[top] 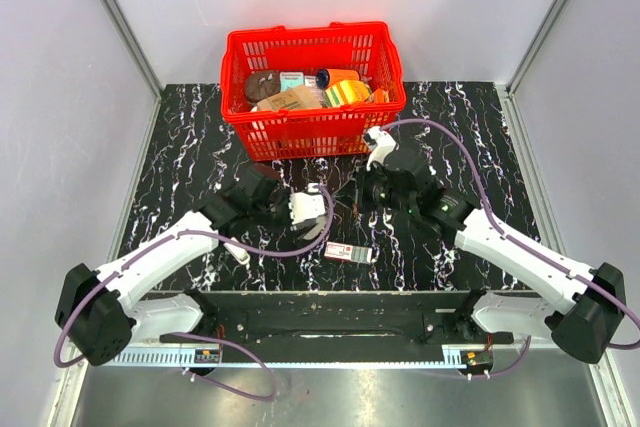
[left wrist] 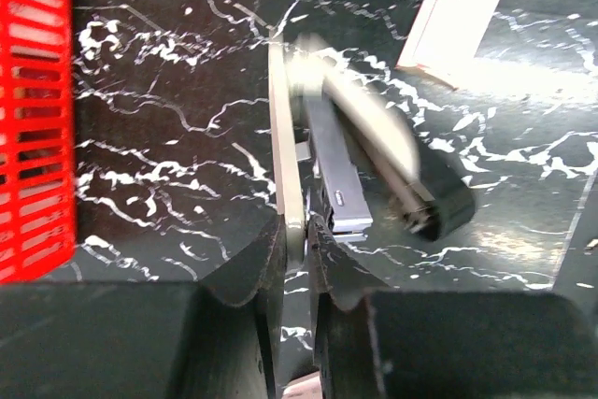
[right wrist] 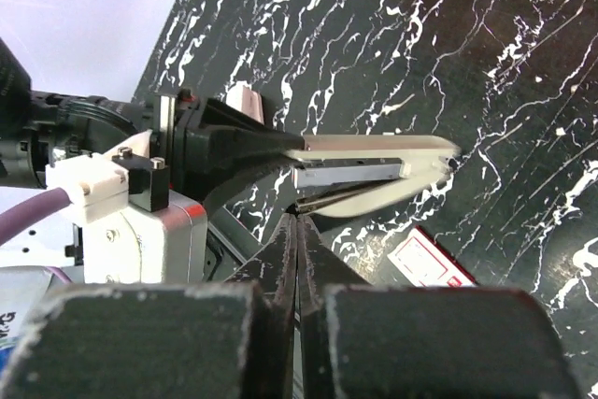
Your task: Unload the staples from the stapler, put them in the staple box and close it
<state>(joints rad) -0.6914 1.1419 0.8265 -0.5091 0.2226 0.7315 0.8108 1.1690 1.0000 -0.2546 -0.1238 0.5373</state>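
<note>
Left gripper (left wrist: 297, 231) clamped on stapler (left wrist: 285, 137) cover; stapler hinged open, 6 o'clock of red basket (top: 300, 132). Right gripper (right wrist: 296, 226) fingers together at magazine. Staples not discernible. Steady the stapler; draw strip straight along rail.

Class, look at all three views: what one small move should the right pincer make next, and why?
Probably open the right pincer and ease it towards the metal channel: the left pincer clamps the stapler, hinged open, while the right pincer sits shut near it. Staples not discernible.
</note>
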